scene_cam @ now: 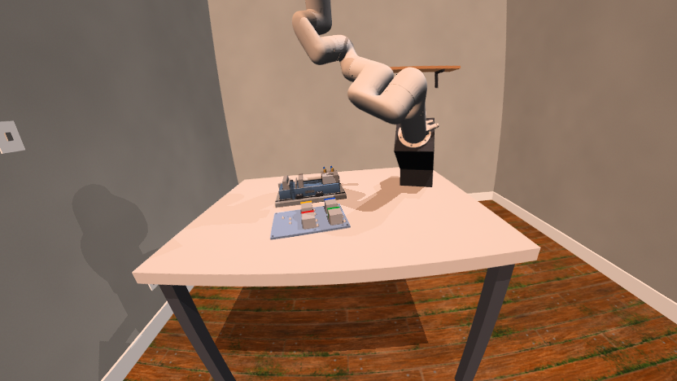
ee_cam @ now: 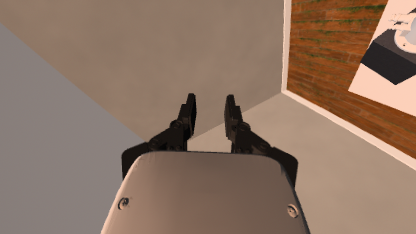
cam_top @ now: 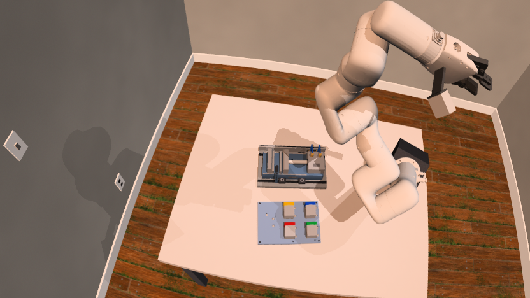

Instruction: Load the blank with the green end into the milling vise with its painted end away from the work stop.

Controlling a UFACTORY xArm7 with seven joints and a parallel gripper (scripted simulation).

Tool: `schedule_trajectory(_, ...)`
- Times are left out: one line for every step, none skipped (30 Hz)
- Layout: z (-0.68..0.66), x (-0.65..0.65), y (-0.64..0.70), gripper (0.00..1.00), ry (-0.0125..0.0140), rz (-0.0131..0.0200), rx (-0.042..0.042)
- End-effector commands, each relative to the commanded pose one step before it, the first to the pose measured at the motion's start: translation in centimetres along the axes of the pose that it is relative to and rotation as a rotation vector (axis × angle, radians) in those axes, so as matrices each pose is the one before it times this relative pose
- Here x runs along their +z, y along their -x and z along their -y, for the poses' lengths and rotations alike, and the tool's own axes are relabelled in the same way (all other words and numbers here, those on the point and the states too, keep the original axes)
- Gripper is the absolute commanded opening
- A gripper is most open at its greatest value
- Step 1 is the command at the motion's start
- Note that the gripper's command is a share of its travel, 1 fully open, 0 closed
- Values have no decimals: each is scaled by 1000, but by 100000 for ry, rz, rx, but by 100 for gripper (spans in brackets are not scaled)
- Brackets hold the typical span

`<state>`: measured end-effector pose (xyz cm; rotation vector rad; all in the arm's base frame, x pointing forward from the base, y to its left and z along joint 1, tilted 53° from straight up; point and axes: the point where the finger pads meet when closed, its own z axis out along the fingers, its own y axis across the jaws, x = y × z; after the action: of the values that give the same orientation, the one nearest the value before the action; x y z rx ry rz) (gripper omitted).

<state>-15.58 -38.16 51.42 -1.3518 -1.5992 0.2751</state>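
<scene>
The broad pale pink square table (cam_top: 229, 237) fills the middle of the room, and the bulky cream jointed arm (cam_top: 365, 155) rears up from its black block pedestal (cam_top: 422, 153) at the table's three o'clock edge, coiling high and off toward two o'clock. Way up there, well apart from everything on the table, the black two-fingered gripper (ee_cam: 209, 115) points at the wall corner; its fingers stand partly drawn in, a gap between them, with nothing in it.

Down at the table's centre sits the blue-bodied milling vise on its grey raised plate (cam_top: 291, 167), hose fittings at its three o'clock end. Just beside it, at six o'clock, lies the flat pale blue infeed plate (cam_top: 270, 226) with four small tan blocks in a two-by-two set. The blank with the green end (cam_top: 311, 229) rests at the plate's four o'clock corner, untouched, the red-ended blank (cam_top: 289, 229) beside it at nine o'clock, the blue-ended blank (cam_top: 310, 209) just at twelve o'clock, and the yellow-ended blank (cam_top: 288, 209) diagonal.
</scene>
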Motion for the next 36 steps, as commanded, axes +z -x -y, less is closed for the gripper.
schedule_trajectory(48,48,4,40,46,-25,0)
schedule_trajectory(0,0,0,40,0,0,0)
schedule_trajectory(0,0,0,40,0,0,0)
schedule_trajectory(0,0,0,40,0,0,0)
schedule_trajectory(0,0,0,40,0,0,0)
schedule_trajectory(0,0,0,40,0,0,0)
schedule_trajectory(0,0,0,40,0,0,0)
schedule_trajectory(0,0,0,40,0,0,0)
schedule_trajectory(0,0,0,40,0,0,0)
schedule_trajectory(0,0,0,40,0,0,0)
schedule_trajectory(0,0,0,100,0,0,0)
schedule_trajectory(0,0,0,100,0,0,0)
schedule_trajectory(0,0,0,100,0,0,0)
schedule_trajectory(0,0,0,100,0,0,0)
schedule_trajectory(0,0,0,100,0,0,0)
schedule_trajectory(0,0,0,100,0,0,0)
schedule_trajectory(0,0,0,100,0,0,0)
schedule_trajectory(0,0,0,100,0,0,0)
schedule_trajectory(0,0,0,100,0,0,0)
schedule_trajectory(0,0,0,100,0,0,0)
schedule_trajectory(0,0,0,100,0,0,0)
schedule_trajectory(0,0,0,100,0,0,0)
schedule_trajectory(0,0,0,100,0,0,0)
schedule_trajectory(0,0,0,100,0,0,0)
schedule_trajectory(0,0,0,100,0,0,0)
schedule_trajectory(0,0,0,100,0,0,0)
schedule_trajectory(0,0,0,100,0,0,0)
schedule_trajectory(-199,-344,56,100,-1035,1384,-970)
schedule_trajectory(-195,-345,63,100,-1036,1384,-970)
schedule_trajectory(-191,-347,69,100,-1036,1384,-970)
schedule_trajectory(-187,-347,76,100,-1036,1384,-970)
schedule_trajectory(-182,-348,83,100,-1036,1384,-970)
schedule_trajectory(-178,-349,89,100,-1036,1384,-970)
schedule_trajectory(-173,-350,96,100,-1036,1384,-970)
schedule_trajectory(-169,-350,102,100,-1036,1384,-970)
schedule_trajectory(-164,-350,109,100,-1036,1384,-970)
